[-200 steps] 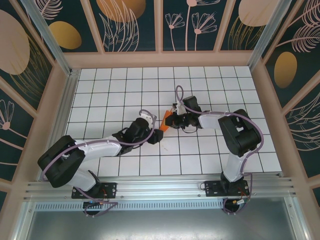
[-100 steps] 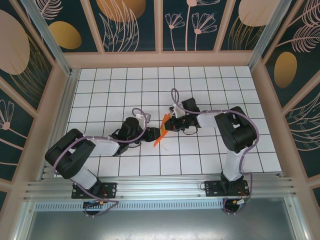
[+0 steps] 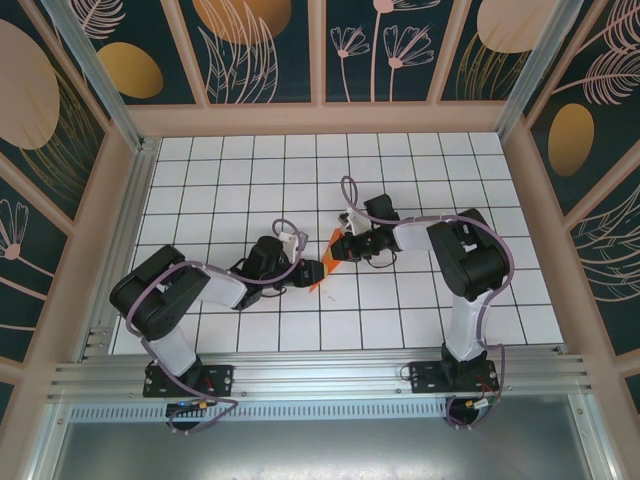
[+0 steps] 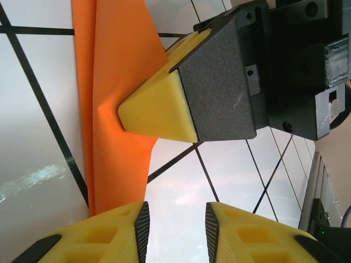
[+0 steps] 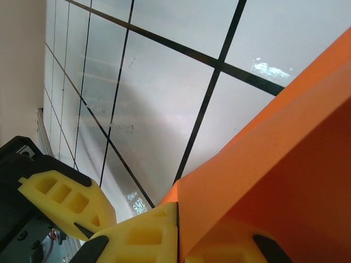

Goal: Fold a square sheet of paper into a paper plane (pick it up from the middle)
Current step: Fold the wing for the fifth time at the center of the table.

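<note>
The square sheet of paper [image 3: 322,262] is folded into a narrow, creased, layered orange shape standing on edge over the white grid table [image 3: 400,170]. My right gripper [image 3: 340,247] is shut on its upper end. In the right wrist view the orange layers [image 5: 285,164] run out from between the closed right gripper [image 5: 177,222]. My left gripper [image 3: 303,272] is at the paper's lower end. In the left wrist view the left gripper [image 4: 174,233] is open with only bare table between its pads, and the paper [image 4: 115,66] lies just beyond its left finger.
The right gripper's yellow finger [image 4: 156,107] presses against the paper a short way ahead of my left fingers. The left gripper's yellow finger [image 5: 60,197] shows close beside the right one. Patterned walls [image 3: 320,50] enclose the table, with a metal rail [image 3: 320,375] along the near edge.
The left gripper has moved right, up to the paper's lower end, and its jaws have narrowed. The right gripper has kept its hold and stayed almost still.
</note>
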`<state>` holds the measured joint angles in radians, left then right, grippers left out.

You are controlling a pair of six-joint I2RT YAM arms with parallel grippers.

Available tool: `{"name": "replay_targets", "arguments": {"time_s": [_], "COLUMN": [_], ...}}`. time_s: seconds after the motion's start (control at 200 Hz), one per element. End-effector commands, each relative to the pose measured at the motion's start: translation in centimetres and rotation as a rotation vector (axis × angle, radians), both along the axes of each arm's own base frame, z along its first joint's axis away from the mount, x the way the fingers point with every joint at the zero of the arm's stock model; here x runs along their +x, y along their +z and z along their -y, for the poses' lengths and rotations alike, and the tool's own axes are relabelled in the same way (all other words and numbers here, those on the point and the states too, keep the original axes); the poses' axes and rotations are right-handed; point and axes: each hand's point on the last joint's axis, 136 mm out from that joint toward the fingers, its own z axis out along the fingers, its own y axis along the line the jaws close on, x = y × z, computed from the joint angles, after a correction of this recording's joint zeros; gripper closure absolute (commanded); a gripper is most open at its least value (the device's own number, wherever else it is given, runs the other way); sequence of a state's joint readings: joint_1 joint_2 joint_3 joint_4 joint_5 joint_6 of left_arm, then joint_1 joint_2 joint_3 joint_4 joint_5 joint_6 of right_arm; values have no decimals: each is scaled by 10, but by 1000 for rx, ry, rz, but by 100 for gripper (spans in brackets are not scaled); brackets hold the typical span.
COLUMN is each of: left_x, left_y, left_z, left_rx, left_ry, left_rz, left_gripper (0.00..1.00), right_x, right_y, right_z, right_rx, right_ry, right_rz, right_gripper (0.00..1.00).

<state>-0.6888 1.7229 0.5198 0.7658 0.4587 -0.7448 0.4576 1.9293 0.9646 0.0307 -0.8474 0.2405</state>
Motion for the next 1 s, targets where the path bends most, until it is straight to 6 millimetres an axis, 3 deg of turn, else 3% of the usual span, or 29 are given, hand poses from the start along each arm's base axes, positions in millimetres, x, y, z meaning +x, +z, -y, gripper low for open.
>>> {"name": "replay_targets", "arguments": {"time_s": [0.0, 0.741, 0.996], "left_x": [4, -1, -2], "left_y": [2, -30, -35], "left_z": [8, 9, 8], "left_rx": [-8, 40, 44], "left_ry": [-36, -62, -64], "left_rz": [16, -61, -73], "left_gripper": [65, 69, 82], "right_x": [-2, 1, 1], "right_y": [-1, -4, -5], "right_z": [1, 2, 2], "right_rx": [11, -4, -7], "right_ry": [33, 18, 16], "right_rz": [15, 5, -2], "right_gripper": [90, 89, 90]}}
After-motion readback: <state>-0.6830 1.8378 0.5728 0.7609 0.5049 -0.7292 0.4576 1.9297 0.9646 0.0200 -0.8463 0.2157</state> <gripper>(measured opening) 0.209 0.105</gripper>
